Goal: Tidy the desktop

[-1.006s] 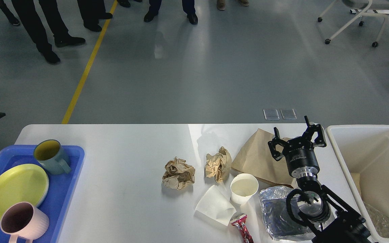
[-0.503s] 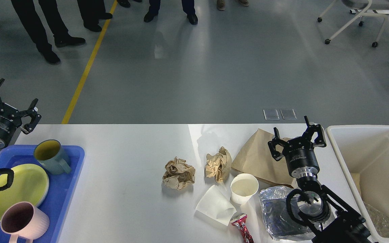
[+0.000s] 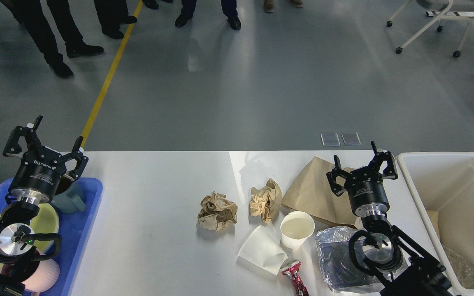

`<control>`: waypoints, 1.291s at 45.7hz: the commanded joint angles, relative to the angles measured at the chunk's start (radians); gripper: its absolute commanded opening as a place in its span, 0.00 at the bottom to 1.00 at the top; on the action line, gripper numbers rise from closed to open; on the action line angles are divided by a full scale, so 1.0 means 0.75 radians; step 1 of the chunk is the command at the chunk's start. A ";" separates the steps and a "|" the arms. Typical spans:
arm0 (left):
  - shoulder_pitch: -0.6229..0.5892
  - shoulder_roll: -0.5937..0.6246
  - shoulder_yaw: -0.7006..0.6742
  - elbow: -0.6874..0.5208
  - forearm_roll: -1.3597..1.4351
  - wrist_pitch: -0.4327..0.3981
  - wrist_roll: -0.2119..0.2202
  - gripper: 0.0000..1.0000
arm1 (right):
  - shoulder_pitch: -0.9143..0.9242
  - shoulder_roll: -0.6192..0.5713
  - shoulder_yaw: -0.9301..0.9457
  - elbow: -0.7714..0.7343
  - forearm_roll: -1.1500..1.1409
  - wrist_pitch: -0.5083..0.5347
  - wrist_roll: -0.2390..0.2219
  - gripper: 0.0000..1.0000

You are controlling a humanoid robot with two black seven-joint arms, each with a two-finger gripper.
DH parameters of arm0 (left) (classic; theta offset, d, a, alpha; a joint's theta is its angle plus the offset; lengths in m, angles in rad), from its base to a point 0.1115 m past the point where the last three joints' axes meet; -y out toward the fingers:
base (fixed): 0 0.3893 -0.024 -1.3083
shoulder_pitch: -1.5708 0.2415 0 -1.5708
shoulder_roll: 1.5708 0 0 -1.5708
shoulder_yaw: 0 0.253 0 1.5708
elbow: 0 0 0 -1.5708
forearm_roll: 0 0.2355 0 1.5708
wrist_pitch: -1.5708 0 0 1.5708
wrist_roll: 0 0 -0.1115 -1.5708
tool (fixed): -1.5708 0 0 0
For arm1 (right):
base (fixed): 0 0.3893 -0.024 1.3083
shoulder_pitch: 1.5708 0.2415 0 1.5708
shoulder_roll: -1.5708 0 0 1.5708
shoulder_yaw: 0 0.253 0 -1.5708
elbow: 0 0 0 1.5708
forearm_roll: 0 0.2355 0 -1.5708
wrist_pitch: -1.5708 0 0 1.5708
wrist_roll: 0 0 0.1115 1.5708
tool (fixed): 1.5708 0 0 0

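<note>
The desktop [image 3: 150,213] is big & white, filling the lower middle of the view. On it: 2 crumpled brown paper balls [image 3: 217,211] [image 3: 266,200], a flat brown paper bag [image 3: 315,191], a white paper cup [image 3: 297,229], a white napkin [image 3: 261,250], a red wrapper [image 3: 295,278] & a clear plastic bag [image 3: 338,257]. Blue tray [image 3: 84,213] sits at the left end, cream bin [image 3: 451,197] at the right. Left gripper [image 3: 41,144] hangs over the tray w/ fingers spread, holding nothing. Right gripper [image 3: 362,162] is over the paper bag, fingers spread too, empty.
</note>
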 commanded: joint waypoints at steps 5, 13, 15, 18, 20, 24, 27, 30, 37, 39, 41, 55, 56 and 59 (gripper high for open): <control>0.110 -0.100 -0.027 -0.004 0.011 -0.060 -0.012 0.96 | 0.000 0.000 0.000 0.002 0.000 0.000 0.000 1.00; 0.112 -0.110 -0.009 -0.004 0.013 -0.062 -0.098 0.96 | -0.002 0.000 0.000 0.000 0.000 0.000 0.000 1.00; 0.110 -0.110 -0.009 -0.004 0.015 -0.062 -0.101 0.96 | 0.000 0.000 0.000 0.002 0.000 0.000 0.000 1.00; 0.108 -0.108 -0.009 -0.004 0.015 -0.062 -0.094 0.96 | 0.000 0.000 0.000 0.000 0.000 0.000 0.000 1.00; 0.108 -0.108 -0.009 -0.004 0.015 -0.060 -0.094 0.96 | -0.002 0.000 0.000 0.002 0.000 0.000 0.000 1.00; 0.102 -0.112 -0.009 -0.002 0.015 -0.060 -0.101 0.96 | -0.002 0.000 0.000 0.002 0.000 0.000 0.000 1.00; 0.094 -0.114 -0.007 -0.002 0.015 -0.060 -0.094 0.96 | -0.002 0.000 0.000 0.002 0.000 0.000 0.000 1.00; 0.089 -0.112 -0.005 -0.002 0.017 -0.058 -0.084 0.96 | 0.000 0.000 0.000 0.002 0.000 0.000 0.000 1.00; 0.075 -0.108 -0.003 0.000 0.017 -0.048 -0.084 0.96 | -0.002 0.000 0.000 0.000 0.000 0.000 0.000 1.00; 0.063 -0.104 -0.005 0.004 0.017 -0.044 -0.082 0.96 | 0.000 0.000 0.000 0.002 0.000 0.000 0.000 1.00; 0.053 -0.104 -0.005 0.004 0.015 -0.046 -0.086 0.96 | 0.000 0.000 0.000 0.002 0.000 0.000 0.000 1.00; -0.017 -0.108 -0.040 0.012 -0.003 -0.044 -0.086 0.96 | -0.002 0.002 0.000 0.000 0.000 0.000 0.000 1.00; -0.021 -0.108 -0.042 0.012 -0.003 -0.044 -0.086 0.96 | -0.002 0.002 0.000 0.000 0.000 0.000 0.000 1.00; -0.035 -0.108 -0.035 0.012 -0.001 -0.039 -0.084 0.96 | 0.000 0.000 0.000 0.002 -0.002 0.000 0.000 1.00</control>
